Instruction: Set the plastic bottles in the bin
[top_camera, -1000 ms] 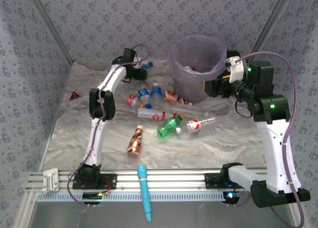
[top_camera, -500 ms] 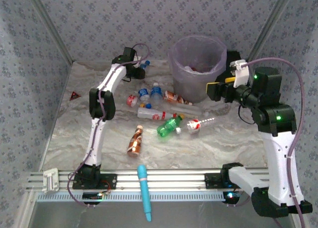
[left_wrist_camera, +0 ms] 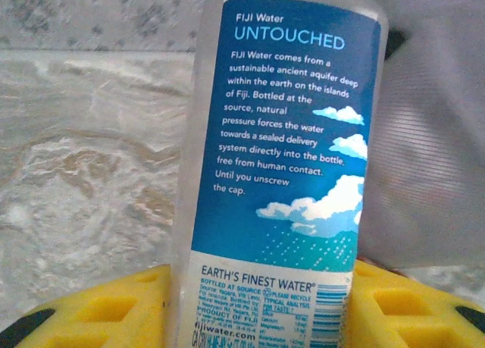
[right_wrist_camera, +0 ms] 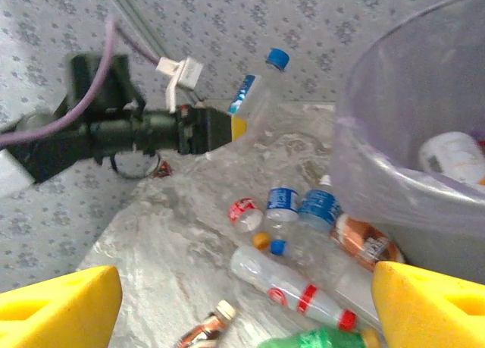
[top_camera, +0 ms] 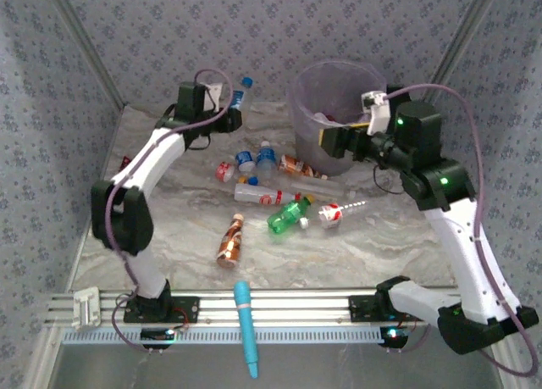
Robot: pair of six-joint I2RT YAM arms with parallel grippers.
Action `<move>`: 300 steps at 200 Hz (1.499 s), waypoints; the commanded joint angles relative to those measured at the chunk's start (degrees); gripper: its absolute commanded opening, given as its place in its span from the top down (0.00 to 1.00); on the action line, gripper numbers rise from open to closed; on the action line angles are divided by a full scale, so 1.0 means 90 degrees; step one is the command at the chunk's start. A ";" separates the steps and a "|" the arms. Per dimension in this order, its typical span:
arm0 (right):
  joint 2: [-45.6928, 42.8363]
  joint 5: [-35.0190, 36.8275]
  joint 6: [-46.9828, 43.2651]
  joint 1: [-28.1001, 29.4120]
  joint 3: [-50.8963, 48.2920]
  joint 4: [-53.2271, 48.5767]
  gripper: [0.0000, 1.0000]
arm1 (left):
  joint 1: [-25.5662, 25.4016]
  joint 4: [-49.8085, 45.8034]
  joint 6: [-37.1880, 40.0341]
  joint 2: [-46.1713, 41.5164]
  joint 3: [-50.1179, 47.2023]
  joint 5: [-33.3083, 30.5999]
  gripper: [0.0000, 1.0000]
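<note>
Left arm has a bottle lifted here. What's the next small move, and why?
Probably swing it right, toward the bin. The left end effector grips the blue-labelled water bottle clear of the table, well left of the bin's rim, so releasing now would miss.

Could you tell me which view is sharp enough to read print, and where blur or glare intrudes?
Left wrist: the label on the Fiji bottle is crisp and readable, the table behind it soft. Right wrist: slightly blurred throughout, the bin rim hazy. Top external: evenly lit but soft; the loose bottles carry labels too small to read.
</note>
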 commanded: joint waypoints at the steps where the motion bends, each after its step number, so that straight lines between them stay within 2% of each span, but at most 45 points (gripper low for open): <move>1: 0.0493 0.0400 0.0743 0.0416 0.0125 0.0712 0.13 | -0.0226 0.1586 -0.0463 -0.0918 -0.1322 0.0163 0.71; 26: 0.1095 0.0580 0.0910 0.0881 0.0322 0.1146 0.13 | -0.0494 0.2558 -0.0601 -0.2104 -0.2820 -0.0099 0.80; 48: 0.1710 0.0610 0.1068 0.1166 0.0581 0.1346 0.12 | -0.0767 0.2957 -0.0665 -0.2806 -0.3579 -0.0255 0.81; 69: 0.2377 0.0507 0.1181 0.1378 0.0930 0.1341 0.04 | -0.1083 0.3306 -0.0653 -0.3250 -0.4101 -0.0423 0.81; 125: 0.3687 0.0189 0.1246 0.1606 0.1673 0.1300 0.03 | -0.1512 0.3828 -0.0564 -0.3525 -0.4556 -0.0650 0.81; 149: 0.3919 0.0412 0.1268 0.1608 0.1673 0.1323 0.04 | -0.1626 0.3910 -0.0496 -0.3480 -0.4544 -0.0714 0.82; 173: 0.4017 0.0375 0.1355 0.1588 0.1531 0.1552 0.13 | -0.1673 0.3854 -0.0443 -0.3454 -0.4486 -0.0774 0.83; 223: 0.4081 0.0192 0.1407 0.1579 0.1431 0.1822 0.40 | -0.1699 0.3792 -0.0397 -0.3434 -0.4468 -0.0852 0.83; 242: 0.4041 0.0140 0.1378 0.1564 0.1353 0.1977 0.45 | -0.1694 0.3740 -0.0438 -0.3416 -0.4426 -0.0891 0.82; 266: 0.3937 0.0166 0.1311 0.1560 0.1287 0.2049 0.48 | -0.1787 0.3417 -0.0457 -0.3498 -0.4248 -0.1003 0.73; 273: 0.3900 0.0176 0.1269 0.1557 0.1294 0.2043 0.48 | -0.1825 0.3306 -0.0450 -0.3538 -0.4201 -0.1032 0.63; 295: 0.3704 0.0296 0.1010 0.1533 0.1367 0.1962 0.49 | -0.1870 0.2964 -0.0492 -0.3651 -0.4119 -0.1044 0.24; 300: 0.3651 0.0325 0.0917 0.1521 0.1398 0.1918 0.50 | -0.1871 0.2876 -0.0509 -0.3693 -0.4116 -0.1050 0.18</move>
